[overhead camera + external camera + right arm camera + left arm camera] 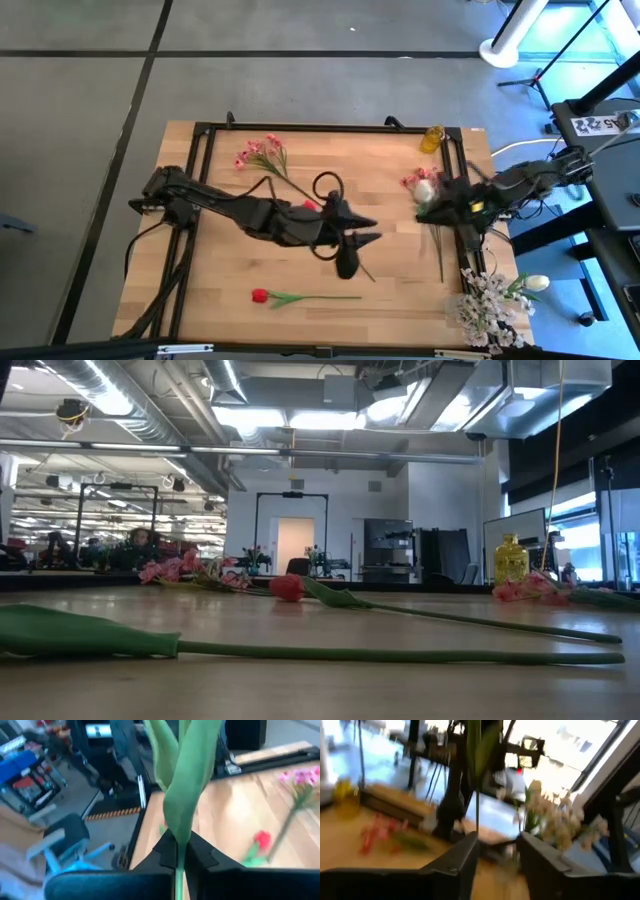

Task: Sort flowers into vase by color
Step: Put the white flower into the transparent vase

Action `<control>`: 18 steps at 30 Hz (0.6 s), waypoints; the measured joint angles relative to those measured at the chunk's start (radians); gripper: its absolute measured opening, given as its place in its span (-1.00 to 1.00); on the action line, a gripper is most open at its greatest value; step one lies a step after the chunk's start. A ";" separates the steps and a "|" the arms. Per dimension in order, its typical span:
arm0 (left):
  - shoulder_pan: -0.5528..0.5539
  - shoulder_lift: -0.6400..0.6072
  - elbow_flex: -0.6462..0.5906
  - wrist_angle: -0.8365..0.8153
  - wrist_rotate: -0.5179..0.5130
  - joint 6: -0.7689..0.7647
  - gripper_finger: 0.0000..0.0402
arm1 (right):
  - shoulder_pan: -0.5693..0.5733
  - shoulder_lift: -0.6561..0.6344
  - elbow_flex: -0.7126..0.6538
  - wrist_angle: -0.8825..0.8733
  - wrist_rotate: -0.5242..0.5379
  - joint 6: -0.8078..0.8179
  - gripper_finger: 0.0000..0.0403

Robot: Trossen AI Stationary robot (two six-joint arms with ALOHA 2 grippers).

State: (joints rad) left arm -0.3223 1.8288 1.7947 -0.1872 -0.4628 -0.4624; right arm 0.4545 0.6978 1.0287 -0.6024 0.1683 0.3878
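My right gripper [440, 208] [178, 845] hovers near the table's right side, shut on a green-stemmed flower [187, 790] with long leaves. A whitish head [425, 190] beside it looks like that flower's bloom. My left gripper [370, 231] [497, 850] is open above the table's middle. One red tulip [262, 295] lies flat near the near edge. A second red tulip [287, 588] lies under my left arm. A pink spray [262, 155] lies toward the far left. More pink blossoms [412, 180] lie by the yellow vase [432, 138]. My right gripper pinches the flower's stem [178, 862] between its two fingers, just below where the leaves [170, 750] spread. The stem and leaves run straight out past the fingertips, and the flower is lifted clear of the table. My left gripper: a thin stem [476, 810] stands at the inner edge of one finger [465, 857]; I cannot tell whether they touch.
A bunch of white blossoms with a white tulip [495, 298] sits at the near right corner. A black frame [300, 128] runs along the table's far and left edges. Bare wood [230, 265] lies to the left of the near red tulip.
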 joint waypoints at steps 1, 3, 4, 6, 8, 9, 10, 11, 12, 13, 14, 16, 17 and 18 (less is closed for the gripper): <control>-0.010 -0.004 0.000 -0.020 -0.001 -0.027 -0.30 | 0.006 -0.040 0.001 -0.051 -0.015 0.001 -0.96; -0.027 -0.004 0.000 0.002 -0.003 -0.056 -0.29 | 0.032 -0.128 -0.002 -0.138 -0.032 0.006 -0.96; -0.038 -0.002 0.000 0.009 -0.003 -0.050 -0.28 | 0.046 -0.168 -0.008 -0.148 -0.044 0.009 -0.96; -0.055 0.003 0.000 0.024 -0.006 -0.030 -0.28 | 0.071 -0.256 -0.027 -0.153 -0.082 0.032 -0.96; -0.066 0.010 0.000 0.032 -0.012 -0.040 -0.29 | 0.091 -0.326 -0.056 -0.142 -0.120 0.062 -0.96; -0.071 0.013 0.000 0.030 -0.017 -0.054 -0.30 | 0.100 -0.352 -0.072 -0.137 -0.141 0.078 -0.96; -0.072 0.014 -0.001 0.035 -0.017 -0.059 -0.30 | 0.106 -0.374 -0.095 -0.135 -0.165 0.086 -0.96; -0.071 0.017 -0.002 0.050 -0.021 -0.060 -0.31 | 0.111 -0.393 -0.116 -0.127 -0.193 0.097 -0.96; -0.070 0.018 -0.002 0.082 -0.026 -0.060 -0.31 | 0.111 -0.410 -0.140 -0.104 -0.224 0.106 -0.96; -0.069 0.018 -0.002 0.112 -0.031 -0.055 -0.31 | 0.110 -0.421 -0.160 -0.074 -0.260 0.113 -0.96; -0.067 0.018 -0.002 0.147 -0.041 -0.050 -0.31 | 0.109 -0.429 -0.183 -0.047 -0.303 0.115 -0.96; -0.061 0.018 -0.002 0.197 -0.056 -0.042 -0.31 | 0.108 -0.433 -0.226 -0.005 -0.378 0.116 -0.96; -0.057 0.018 -0.002 0.214 -0.056 -0.041 -0.31 | 0.108 -0.433 -0.245 0.020 -0.408 0.116 -0.96; -0.053 0.018 -0.002 0.227 -0.055 -0.044 -0.31 | 0.109 -0.432 -0.260 0.048 -0.428 0.110 -0.96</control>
State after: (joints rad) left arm -0.3754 1.8465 1.7929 0.0403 -0.5176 -0.5064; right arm 0.5630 0.2655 0.7686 -0.5541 -0.2594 0.4973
